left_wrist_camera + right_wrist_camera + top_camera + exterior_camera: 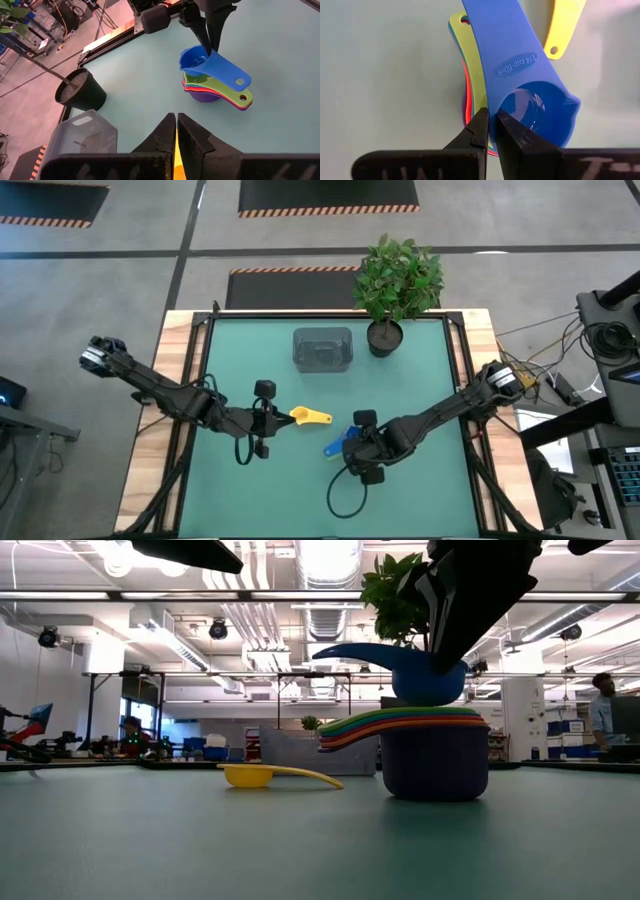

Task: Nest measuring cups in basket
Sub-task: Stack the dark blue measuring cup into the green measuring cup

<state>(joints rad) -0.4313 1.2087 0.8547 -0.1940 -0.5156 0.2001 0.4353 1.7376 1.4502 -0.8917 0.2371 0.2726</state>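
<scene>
My right gripper is shut on a blue measuring cup, holding it over a nested stack of cups, with purple at the bottom and green on top. The stack stands on the table right of centre. A yellow cup lies upright on the table at the middle, its handle pointing right. My left gripper hovers above the yellow cup's bowl end, shut and touching nothing. The grey translucent basket stands empty near the far edge. My right gripper pinches the blue cup's bowl wall at the rim, beside the handle's root, with one finger inside the bowl and one outside. The fingers come from above, pointing down. The cup sits upright directly over the stack; whether its bottom touches the green cup I cannot tell.
A dark round pot with a leafy plant stands right of the basket at the far edge. A black cable loop hangs from my right gripper near the front edge. Green table surface lies open between basket and cups.
</scene>
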